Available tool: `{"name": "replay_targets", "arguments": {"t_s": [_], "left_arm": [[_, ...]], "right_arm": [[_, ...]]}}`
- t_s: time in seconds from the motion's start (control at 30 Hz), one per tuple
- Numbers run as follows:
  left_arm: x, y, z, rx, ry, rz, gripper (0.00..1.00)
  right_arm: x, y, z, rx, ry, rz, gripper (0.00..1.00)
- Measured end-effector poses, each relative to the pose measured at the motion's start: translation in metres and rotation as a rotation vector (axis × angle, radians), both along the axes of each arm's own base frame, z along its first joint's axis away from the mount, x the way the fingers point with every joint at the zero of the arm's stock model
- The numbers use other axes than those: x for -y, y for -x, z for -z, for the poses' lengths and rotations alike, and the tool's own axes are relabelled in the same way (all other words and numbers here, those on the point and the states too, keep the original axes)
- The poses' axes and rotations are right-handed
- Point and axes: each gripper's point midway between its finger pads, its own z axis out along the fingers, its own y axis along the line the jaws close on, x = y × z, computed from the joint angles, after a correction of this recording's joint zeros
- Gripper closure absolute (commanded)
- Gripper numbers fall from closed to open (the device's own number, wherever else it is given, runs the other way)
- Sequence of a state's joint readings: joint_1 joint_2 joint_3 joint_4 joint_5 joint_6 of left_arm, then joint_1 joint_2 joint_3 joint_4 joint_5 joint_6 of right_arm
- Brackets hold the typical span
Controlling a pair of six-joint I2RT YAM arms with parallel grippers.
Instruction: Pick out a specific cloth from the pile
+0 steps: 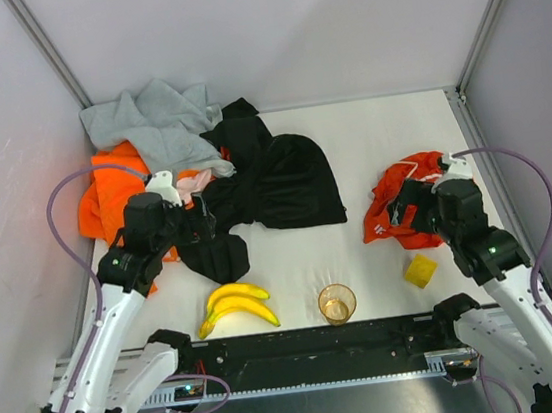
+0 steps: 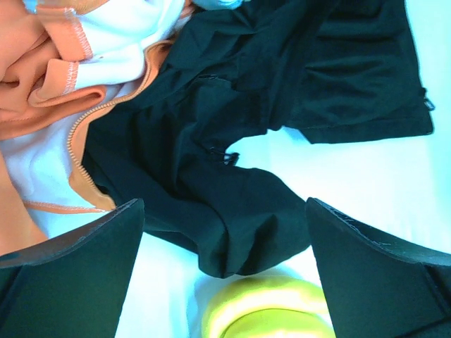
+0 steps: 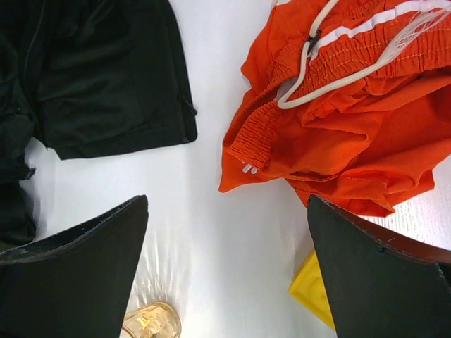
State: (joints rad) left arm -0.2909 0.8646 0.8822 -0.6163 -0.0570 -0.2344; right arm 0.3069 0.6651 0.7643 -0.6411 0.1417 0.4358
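R end effector [image 3: 225, 204] wide open, empty — cloth [image 3: 338, 134] just ahead.

We see a white table [image 1: 369, 145] with a cup [image 1: 337, 303] near its front edge. Bananas [image 1: 236, 306] lie left of the cup and a yellow block [image 1: 420, 270] lies right of it. The cloth [image 1: 403, 201] lies beyond the cup to the right, and the pile [image 1: 212, 174] beyond it to the left.

pile [image 1: 212, 164] left, cloth [image 1: 388, 201] right, well apart
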Motion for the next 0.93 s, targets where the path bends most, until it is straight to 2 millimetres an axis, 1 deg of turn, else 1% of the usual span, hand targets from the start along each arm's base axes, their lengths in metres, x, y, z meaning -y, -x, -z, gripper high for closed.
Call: {"name": "replay_targets", "arguments": {"t_s": [0.1,0.23,0.43,0.6,0.93], "left_arm": [[0.005,0.006,-0.01,0.032,0.034,0.026,0.0],[0.005,0.015,-0.024,0.089,0.065,0.032,0.0],[-0.002,0.03,-0.049,0.202,0.09,0.024,0.0],[-0.008,0.041,-0.067,0.286,0.094,0.02,0.0],[-0.014,0.051,-0.078,0.352,0.098,0.013,0.0]], "right_arm": [[0.002,0.005,-0.006,0.025,-0.008,0.002,0.01],[0.005,0.013,-0.015,0.064,-0.024,0.008,0.01],[0.008,0.021,-0.029,0.124,-0.058,0.026,0.01],[0.011,0.025,-0.036,0.155,-0.077,0.044,0.01],[0.016,0.027,-0.041,0.181,-0.077,0.064,0.01]]}}
